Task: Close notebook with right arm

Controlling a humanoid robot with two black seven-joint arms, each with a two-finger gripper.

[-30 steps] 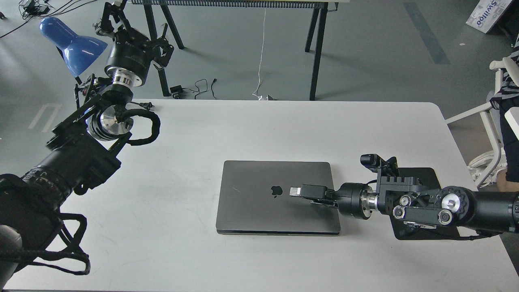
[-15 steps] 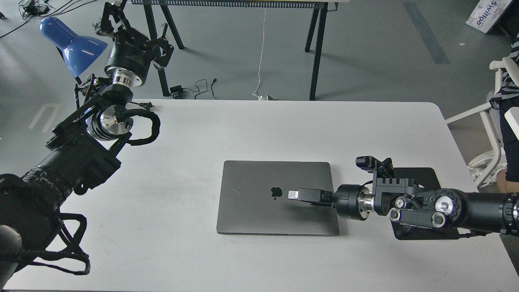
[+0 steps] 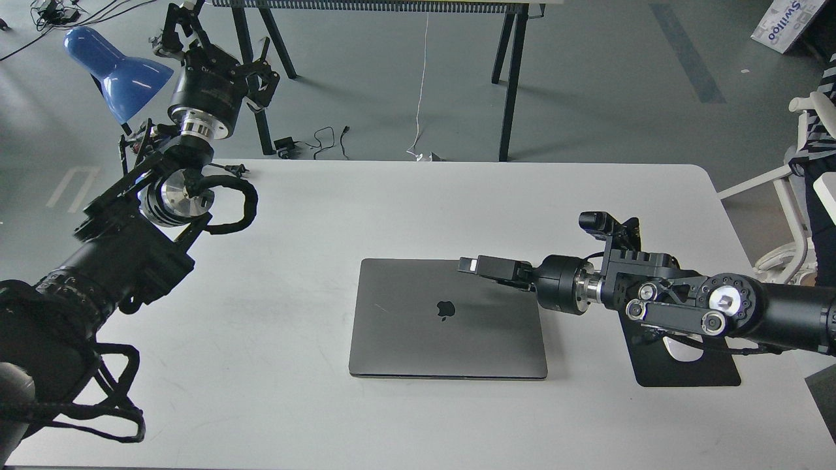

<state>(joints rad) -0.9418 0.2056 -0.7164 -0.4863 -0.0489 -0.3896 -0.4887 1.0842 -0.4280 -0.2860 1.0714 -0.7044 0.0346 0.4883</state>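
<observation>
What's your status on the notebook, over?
Notebook lid down, flat on table. Right gripper above its far edge, holding nothing. Left gripper parked high by blue lamp. Nothing in the way.

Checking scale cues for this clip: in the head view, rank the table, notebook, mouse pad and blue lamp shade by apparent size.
1. Table
2. Notebook
3. Mouse pad, partly hidden by the right arm, so its rank is unsure
4. Lamp shade, farther from the camera

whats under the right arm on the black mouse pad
On the flat black mouse pad, a pale rounded object peeks out below the black jointed right arm, probably a mouse. The arm covers most of it, so its full shape stays hidden.
</observation>
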